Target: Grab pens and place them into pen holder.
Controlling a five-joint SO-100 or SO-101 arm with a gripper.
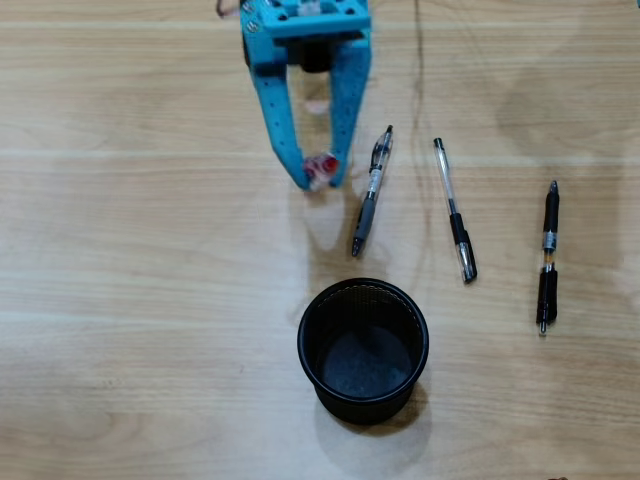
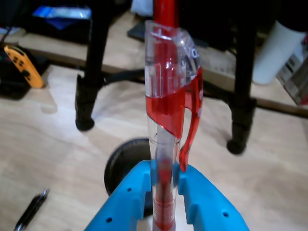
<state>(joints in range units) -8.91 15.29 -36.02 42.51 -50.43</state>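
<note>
In the overhead view, the blue claw point(image 1: 318, 178) pinches a red pen point(image 1: 321, 167) upright, likely so it can drop tip-down into the black pen holder point(image 1: 363, 348) just below it. Rightward, three dark pens point(image 1: 371, 191) point(image 1: 455, 211) point(image 1: 548, 257) lie well apart on the worktop point(image 1: 120, 250), easing single grabs.

A red pen point(image 2: 166, 120) is standing upright, clamped between blue fingers point(image 2: 204, 202). Three black pens point(image 1: 370, 193) point(image 1: 455, 212) point(image 1: 548, 256) are lying apart beside the upright black pen holder point(image 1: 362, 350).

The overhead view looks straight down on the counter point(image 1: 120, 300); the wrist view peers close past the end effector point(image 2: 166, 202). Both share the holder point(image 1: 362, 350) beyond it.
</note>
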